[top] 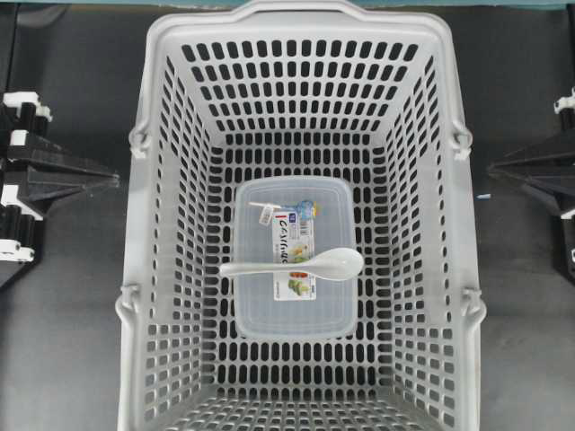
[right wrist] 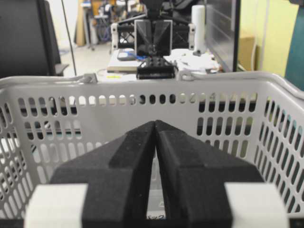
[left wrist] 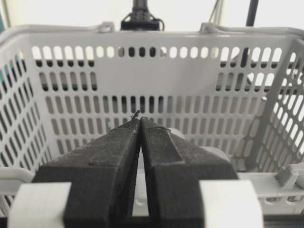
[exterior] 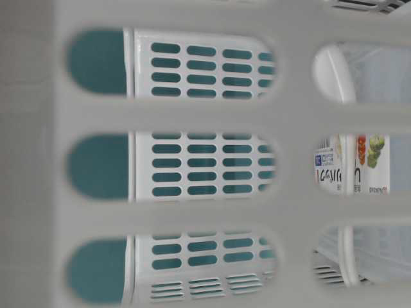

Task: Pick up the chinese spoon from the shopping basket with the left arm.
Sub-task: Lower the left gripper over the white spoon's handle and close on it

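The spoon (top: 305,264) lies across the lid of a clear plastic box (top: 295,316) on the floor of the basket (top: 303,31), bowl toward 3 o'clock and handle toward 9 o'clock in the overhead view. It is well apart from both grippers. The left gripper (left wrist: 139,118) sits outside the basket's wall at 9 o'clock, its fingers pressed together and holding nothing. The right gripper (right wrist: 155,123) waits outside the wall at 3 o'clock, its fingers likewise pressed together. The basket stands on a dark table (top: 63,341). Inside it are only the box with its printed label (top: 294,258) and, resting on top, the spoon and a small blue-and-yellow wrapped item. The right wrist view shows a cluttered workroom beyond the rim.
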Available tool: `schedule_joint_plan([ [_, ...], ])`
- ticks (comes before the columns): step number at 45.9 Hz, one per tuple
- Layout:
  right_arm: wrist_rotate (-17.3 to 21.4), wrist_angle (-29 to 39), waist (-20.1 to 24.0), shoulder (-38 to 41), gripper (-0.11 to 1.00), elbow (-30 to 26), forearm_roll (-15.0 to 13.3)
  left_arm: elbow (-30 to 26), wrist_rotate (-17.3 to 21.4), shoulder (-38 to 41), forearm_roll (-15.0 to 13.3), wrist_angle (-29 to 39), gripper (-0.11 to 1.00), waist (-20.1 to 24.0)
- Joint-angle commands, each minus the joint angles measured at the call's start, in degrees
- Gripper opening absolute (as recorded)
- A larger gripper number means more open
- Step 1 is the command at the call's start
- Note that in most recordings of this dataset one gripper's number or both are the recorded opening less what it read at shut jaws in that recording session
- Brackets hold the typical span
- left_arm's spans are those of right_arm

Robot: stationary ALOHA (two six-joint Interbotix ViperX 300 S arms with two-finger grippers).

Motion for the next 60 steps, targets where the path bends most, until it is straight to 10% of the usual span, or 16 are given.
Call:
schedule_joint_plan([
  [1,0.53,-0.26,0.18,0.44,0.00,-0.53,0.26,-5.10,-0.97,2.11,2.29,4.22,0.06,-0.62],
  [45,3.69,4.83,-0.62,-0.09,0.03,0.26,0.53,-48.60,-1.32,43.59,2.37,54.05,0.00,-6.24],
  [60,3.69,5.10,-0.62,-0.26,0.58,0.18,0.53,-52.56,-1.32,49.83,2.37,56.25,0.05,-6.42],
])
